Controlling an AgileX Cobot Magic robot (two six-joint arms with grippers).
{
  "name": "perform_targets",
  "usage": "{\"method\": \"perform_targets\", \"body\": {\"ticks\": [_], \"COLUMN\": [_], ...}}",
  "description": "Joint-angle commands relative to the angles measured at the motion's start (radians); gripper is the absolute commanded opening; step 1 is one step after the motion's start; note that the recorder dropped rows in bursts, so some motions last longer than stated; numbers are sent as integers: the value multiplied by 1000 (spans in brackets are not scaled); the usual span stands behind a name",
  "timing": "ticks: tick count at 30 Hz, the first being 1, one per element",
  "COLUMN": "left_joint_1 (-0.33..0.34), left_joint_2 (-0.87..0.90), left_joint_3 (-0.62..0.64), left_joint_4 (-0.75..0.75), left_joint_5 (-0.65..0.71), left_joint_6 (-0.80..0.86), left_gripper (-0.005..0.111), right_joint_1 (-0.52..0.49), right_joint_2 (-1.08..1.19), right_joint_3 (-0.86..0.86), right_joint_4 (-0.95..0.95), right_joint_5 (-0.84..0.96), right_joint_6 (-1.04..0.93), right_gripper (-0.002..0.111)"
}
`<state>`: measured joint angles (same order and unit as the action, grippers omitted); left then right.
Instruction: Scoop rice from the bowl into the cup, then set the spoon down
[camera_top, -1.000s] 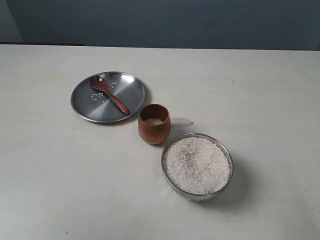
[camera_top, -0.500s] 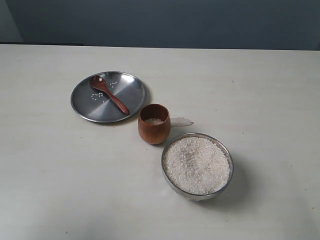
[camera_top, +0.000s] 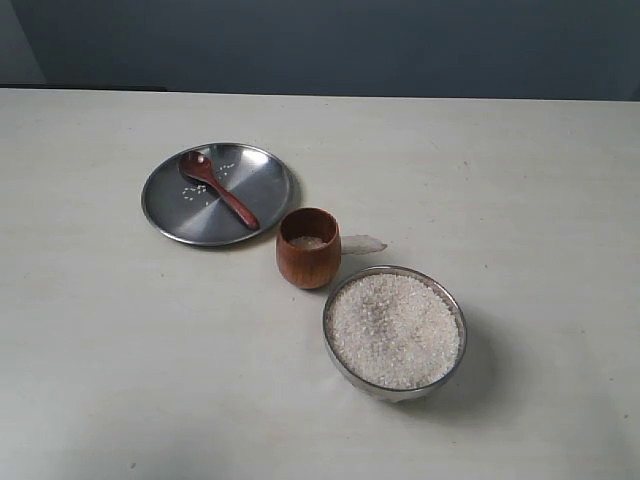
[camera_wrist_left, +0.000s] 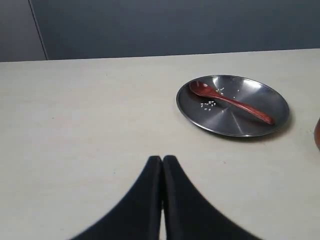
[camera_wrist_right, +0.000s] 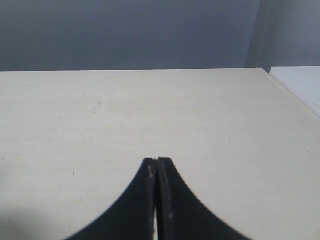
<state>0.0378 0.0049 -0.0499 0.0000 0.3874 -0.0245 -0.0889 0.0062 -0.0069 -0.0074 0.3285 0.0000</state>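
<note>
Robot test bench, more lab than lived-in kitchen

A plain pale worktop (camera_top: 520, 180) runs back to a blank grey-blue wall (camera_top: 350, 45) along its far edge. A few kitchen props sit grouped near its middle like a set-up trial: a steel plate (camera_top: 268, 178) carrying a wooden spoon (camera_top: 220, 190), a wooden cup (camera_top: 308, 262), and a steel bowl (camera_top: 395, 268) of rice (camera_top: 393, 330). Black left fingers (camera_wrist_left: 145, 200) and right fingers (camera_wrist_right: 145, 200) hang over the worktop.
</note>
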Motion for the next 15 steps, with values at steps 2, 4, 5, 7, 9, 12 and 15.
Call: {"method": "perform_targets", "body": {"ticks": [2,4,5,7,9,12,15], "left_joint_1": [2,2,2,2,2,2,2], "left_joint_2": [-5,-5,-5,-5,-5,-5,-5], "left_joint_3": [32,35,35,35,35,35,37], "left_joint_4": [0,0,0,0,0,29,31], "left_joint_5": [-33,-33,-33,-38,-46,-35,-35], "left_joint_6": [-7,-7,-5,-5,3,36,52], "left_gripper": [0,0,0,0,0,0,0], "right_joint_1": [2,2,2,2,2,2,2], "right_joint_2": [-6,-6,-6,-6,-6,-6,-6], "right_joint_3": [7,7,7,7,7,7,7], "right_joint_4": [-1,-1,-1,-1,-1,-1,-1], "right_joint_5": [-9,-9,-9,-9,-9,-9,-9], "right_joint_6": [0,0,0,0,0,0,0], "right_gripper": [-1,-1,-1,-1,-1,-1,-1]}}
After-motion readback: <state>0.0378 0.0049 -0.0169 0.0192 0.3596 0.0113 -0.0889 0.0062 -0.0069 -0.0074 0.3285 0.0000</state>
